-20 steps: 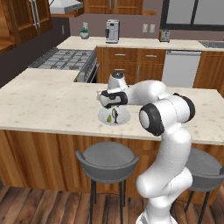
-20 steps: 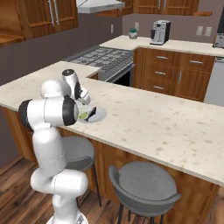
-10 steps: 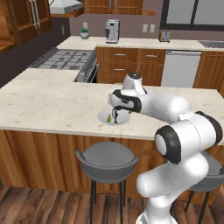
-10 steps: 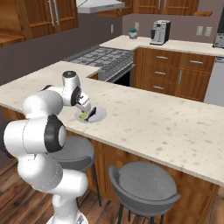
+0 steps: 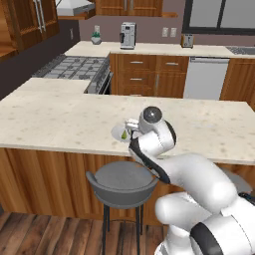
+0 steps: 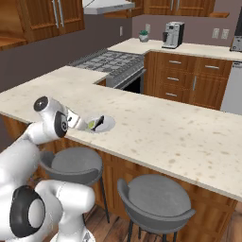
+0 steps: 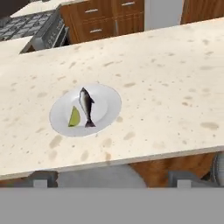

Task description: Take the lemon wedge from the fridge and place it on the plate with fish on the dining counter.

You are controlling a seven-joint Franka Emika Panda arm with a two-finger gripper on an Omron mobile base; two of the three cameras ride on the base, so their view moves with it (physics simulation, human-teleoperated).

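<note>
The lemon wedge [image 7: 74, 117] lies on the plate [image 7: 107, 98] just left of the fish [image 7: 86, 105] — near the dining counter's [image 7: 166, 78] near edge — with the gripper [image 7: 109, 178] released, holding nothing.

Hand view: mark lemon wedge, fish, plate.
lemon wedge [image 7: 75, 117], hand view, middle of the wedge
fish [image 7: 86, 105], hand view, mid-body
plate [image 7: 108, 101], hand view, bare white surface right of the fish

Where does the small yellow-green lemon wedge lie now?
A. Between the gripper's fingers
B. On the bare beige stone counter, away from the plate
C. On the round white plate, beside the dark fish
C: the small yellow-green lemon wedge rests on the round white plate, beside the dark fish.
</note>
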